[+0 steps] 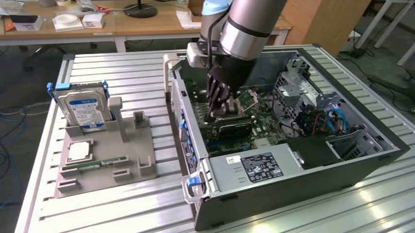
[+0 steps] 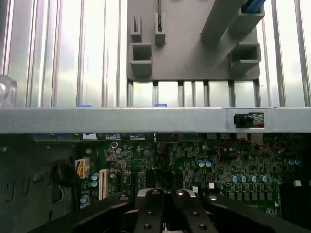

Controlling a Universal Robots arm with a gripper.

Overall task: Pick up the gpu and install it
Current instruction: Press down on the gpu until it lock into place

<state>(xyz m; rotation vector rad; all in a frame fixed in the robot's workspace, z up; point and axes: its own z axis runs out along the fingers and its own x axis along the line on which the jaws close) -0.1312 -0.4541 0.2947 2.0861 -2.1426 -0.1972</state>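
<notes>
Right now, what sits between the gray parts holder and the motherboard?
The case's metal side wall runs between the holder and the motherboard, seen in the wrist view.

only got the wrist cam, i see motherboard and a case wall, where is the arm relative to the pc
Observer: The gripper is down inside the open computer case, low over the motherboard, close to the case wall on the exterior view's left.
Operator: is the gpu on the tray
Observer: No card stands on the grey tray. It carries a blue-labelled hard drive, a RAM stick and a square chip.
Operator: so is it holding the gpu
Observer: Can't tell. From outside, the dark gripper body blocks the spot under it.
</notes>
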